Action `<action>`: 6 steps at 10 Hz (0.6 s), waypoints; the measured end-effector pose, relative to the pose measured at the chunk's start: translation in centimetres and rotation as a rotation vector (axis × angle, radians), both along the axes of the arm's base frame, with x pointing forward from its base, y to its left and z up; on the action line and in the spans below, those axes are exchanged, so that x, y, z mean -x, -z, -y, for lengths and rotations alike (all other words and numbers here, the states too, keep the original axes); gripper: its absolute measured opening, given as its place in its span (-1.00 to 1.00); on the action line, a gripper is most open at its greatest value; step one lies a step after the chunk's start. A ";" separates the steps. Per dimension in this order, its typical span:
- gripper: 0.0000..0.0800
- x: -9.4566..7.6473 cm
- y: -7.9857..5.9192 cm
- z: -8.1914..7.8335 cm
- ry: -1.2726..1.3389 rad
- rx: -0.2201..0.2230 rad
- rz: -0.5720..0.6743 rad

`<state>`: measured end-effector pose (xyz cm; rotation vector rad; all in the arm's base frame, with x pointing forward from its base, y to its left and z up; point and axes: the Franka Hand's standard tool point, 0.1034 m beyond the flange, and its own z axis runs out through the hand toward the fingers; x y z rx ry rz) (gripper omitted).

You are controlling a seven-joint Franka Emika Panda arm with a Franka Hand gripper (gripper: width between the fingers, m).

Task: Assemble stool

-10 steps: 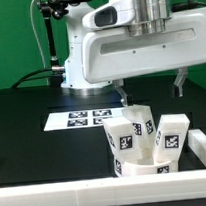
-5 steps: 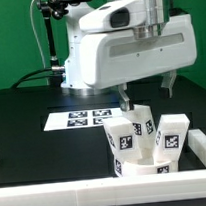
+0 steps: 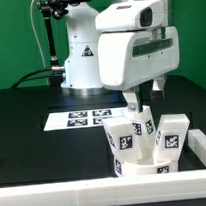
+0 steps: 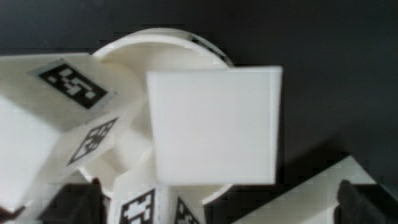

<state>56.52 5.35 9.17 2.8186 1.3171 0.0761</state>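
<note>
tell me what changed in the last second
The gripper mostly turned in place; it now hangs open over the stool parts. Nothing was gripped or released. Stool, marker board and rail stayed put.

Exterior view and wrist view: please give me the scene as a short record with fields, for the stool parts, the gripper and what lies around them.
seat: white round seat on the black table, near the white rail
legs: three white tagged legs standing on the seat, close together
gripper: gripper above the legs, holding nothing; its jaws stand apart
marker board: marker board flat on the table, behind the stool parts in the exterior view
wrist view: looks down on one leg's plain top face
</note>
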 end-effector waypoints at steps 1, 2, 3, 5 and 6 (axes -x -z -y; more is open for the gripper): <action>0.62 0.2 0.2 0.3 0.004 0.002 -0.003; 0.62 0.3 0.5 0.5 0.008 0.003 -0.003; 0.35 0.3 0.6 0.8 0.012 0.005 -0.006; 0.01 0.4 0.8 0.8 0.013 0.006 -0.008; -0.17 0.4 0.8 0.9 0.014 0.006 -0.008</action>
